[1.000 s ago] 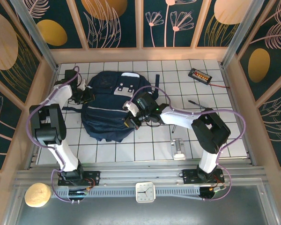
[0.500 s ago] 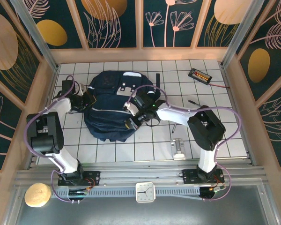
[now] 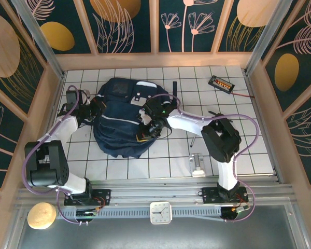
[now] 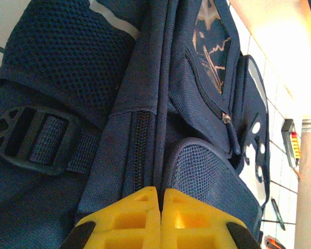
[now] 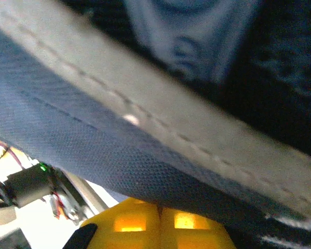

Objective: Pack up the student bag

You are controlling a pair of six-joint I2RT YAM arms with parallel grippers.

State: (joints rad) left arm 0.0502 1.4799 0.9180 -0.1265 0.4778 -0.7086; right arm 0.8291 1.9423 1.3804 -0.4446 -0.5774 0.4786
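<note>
Far left, left gripper clenched on a seam fold of the student bag, lying centre-left on the tiles; right gripper pressed tight at its right edge, hold unclear. Packing seemingly barely begun: visible zip closed, pen and black device lying out to the right

We see a large navy-blue student bag with grey reflective stripes. It lies flat on the table, left of centre, towards the far side.
</note>
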